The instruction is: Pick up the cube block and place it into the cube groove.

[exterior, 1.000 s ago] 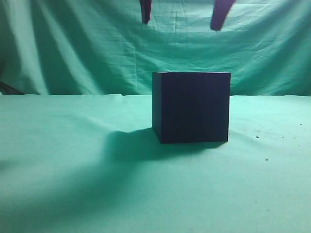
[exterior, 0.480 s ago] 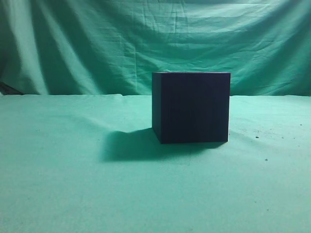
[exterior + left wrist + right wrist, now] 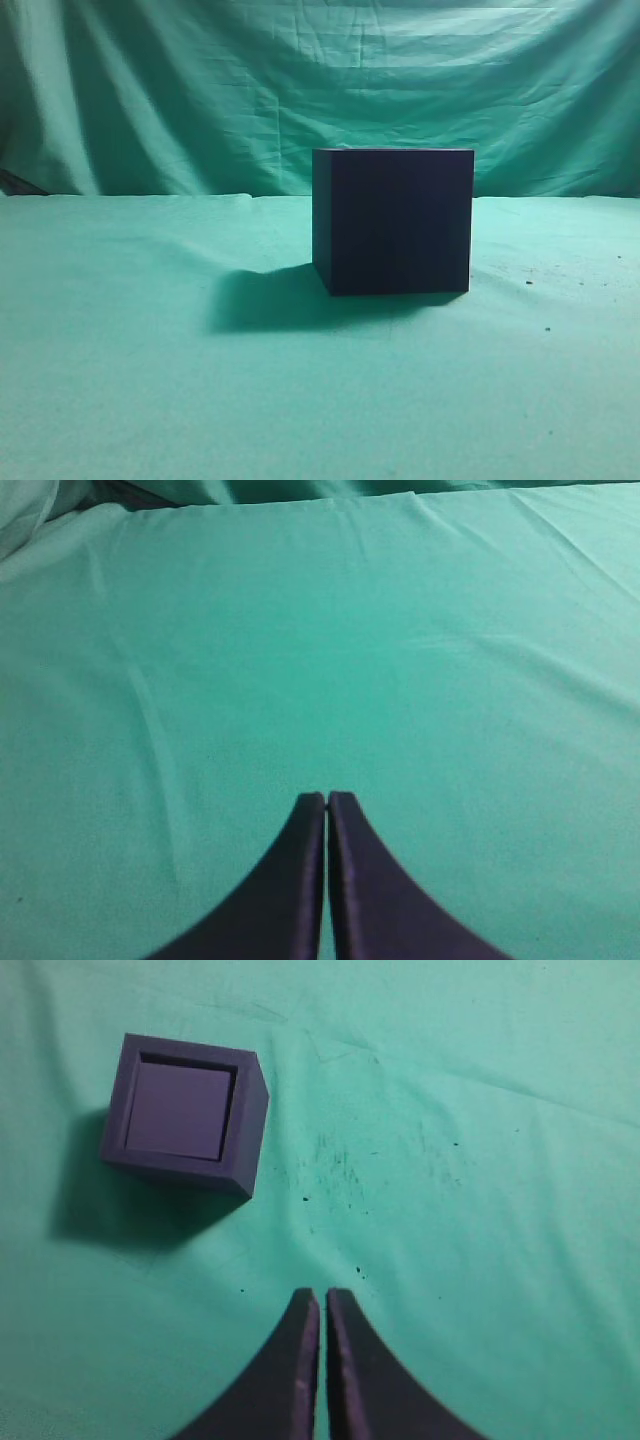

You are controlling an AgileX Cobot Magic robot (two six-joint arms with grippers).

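The left claw (image 3: 327,800) hangs pressed together over bare green desk (image 3: 300,660). Further right, the cube block (image 3: 180,1110) sits snugly inside the cube groove (image 3: 245,1135), its lighter top face showing. The right claw (image 3: 322,1298), also pressed together, hovers apart from both. The block looks rigid, light and smooth; opposite flat faces would offer the surest hold.

A dark navy-purple box (image 3: 185,1115) holds a lighter matte purple cube (image 3: 180,1110), up-left of the dark right hand (image 3: 322,1305); green cloth covers the desk (image 3: 480,1160), black-speckled.
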